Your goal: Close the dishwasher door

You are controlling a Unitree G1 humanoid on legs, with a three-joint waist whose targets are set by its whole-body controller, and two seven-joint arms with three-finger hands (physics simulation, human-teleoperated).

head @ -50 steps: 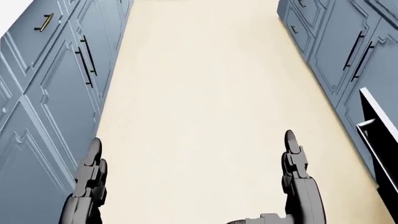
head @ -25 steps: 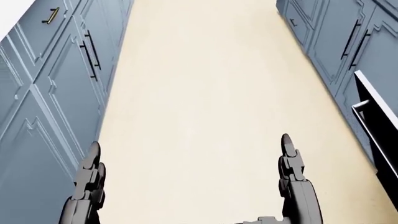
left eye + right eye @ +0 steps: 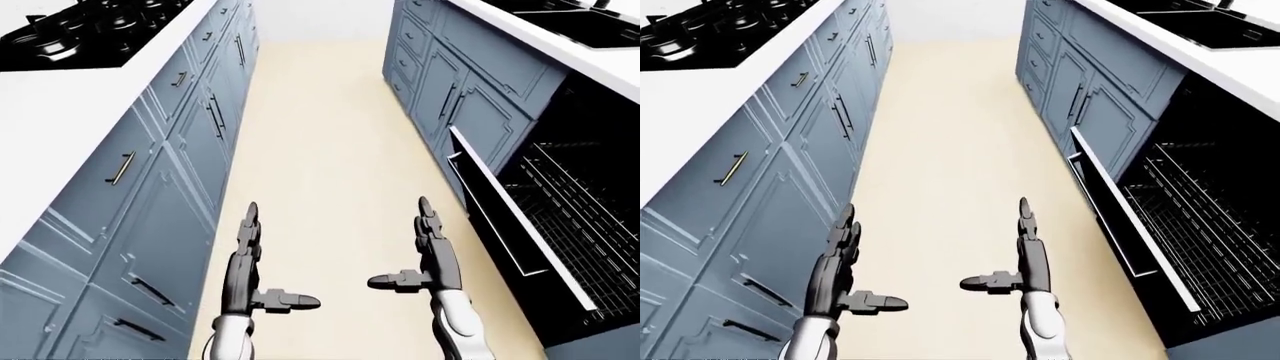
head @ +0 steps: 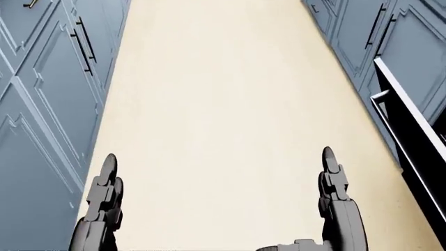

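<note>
- Our left hand point(image 3: 245, 259) is open, fingers straight, thumb out sideways, holding nothing
- Our right hand point(image 3: 432, 251) is open the same way, empty, near the dishwasher door point(image 3: 505, 225) but apart from it
- The door hangs partly open at the left-eye view's right, wire racks point(image 3: 580, 202) showing inside
- Blue cabinets point(image 3: 150, 195) line both sides of the beige floor point(image 3: 320, 135)

Two hands, left hand point(image 3: 245, 259) and right hand point(image 3: 432, 255); one dishwasher door point(image 3: 505, 221); one stove point(image 3: 75, 30); one sink point(image 3: 590, 22).
</note>
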